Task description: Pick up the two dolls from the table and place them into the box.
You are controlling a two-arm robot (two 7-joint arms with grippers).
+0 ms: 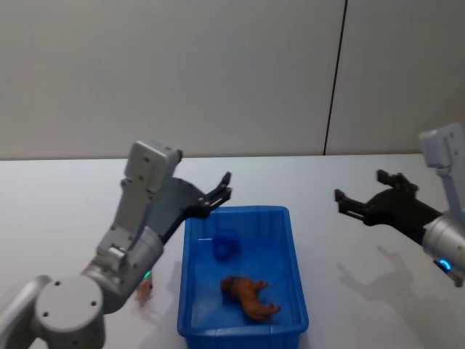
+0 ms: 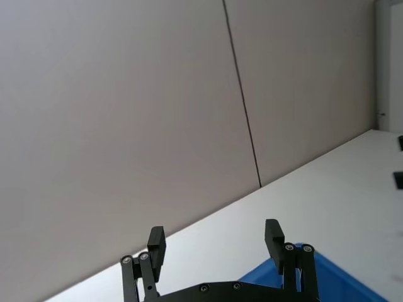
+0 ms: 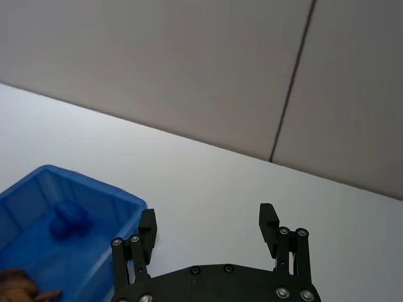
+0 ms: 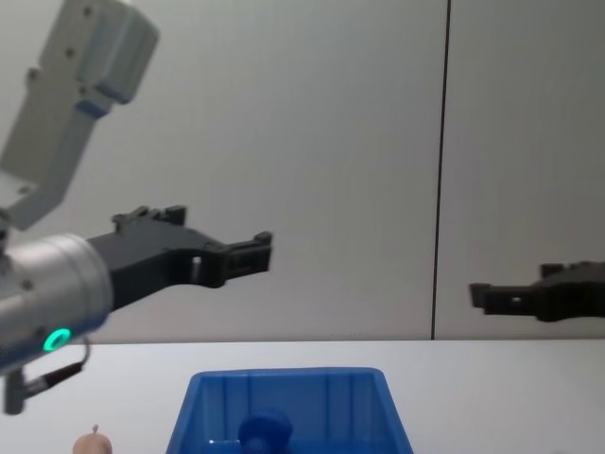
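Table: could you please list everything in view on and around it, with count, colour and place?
table: 1, white, under everything
wall: 1, grey with a dark vertical seam, behind the table
box: 1, blue, mid-table
brown doll: 1, reddish-brown, lying in the box near its front
blue lump: 1, blue, in the box toward its back; cannot tell what it is
pink doll: 1, pale peach, on the table left of the box, partly hidden by the left arm
left gripper: 1, black, open, in the air by the box's back left corner
right gripper: 1, black, open, in the air right of the box
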